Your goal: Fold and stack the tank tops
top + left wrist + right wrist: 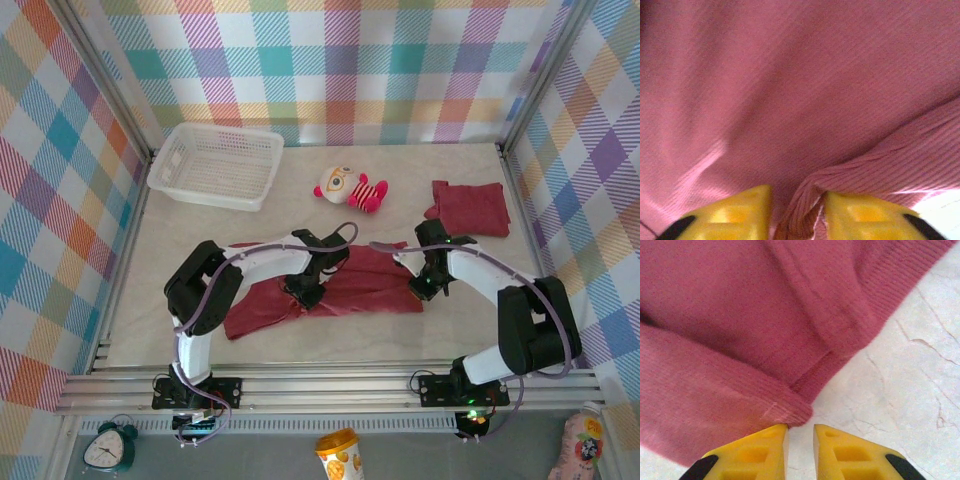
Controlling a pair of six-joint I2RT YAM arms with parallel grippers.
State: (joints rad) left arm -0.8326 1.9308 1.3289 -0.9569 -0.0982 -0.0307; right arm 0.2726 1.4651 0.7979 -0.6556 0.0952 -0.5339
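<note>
A tank top (800, 100) fold sits inside the parted left gripper (797, 212), perhaps pinched. The right gripper (801, 452), barely parted, empty, points down at its hem

The table (450, 165) bears a basket (210, 196), a doll (350, 188), a spread tank top (365, 285) and a folded tank top (470, 208).

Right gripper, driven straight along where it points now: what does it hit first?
Probably the folded edge of the tank top, just ahead of the right gripper; bare table sits beside it, so it's a close call.
</note>
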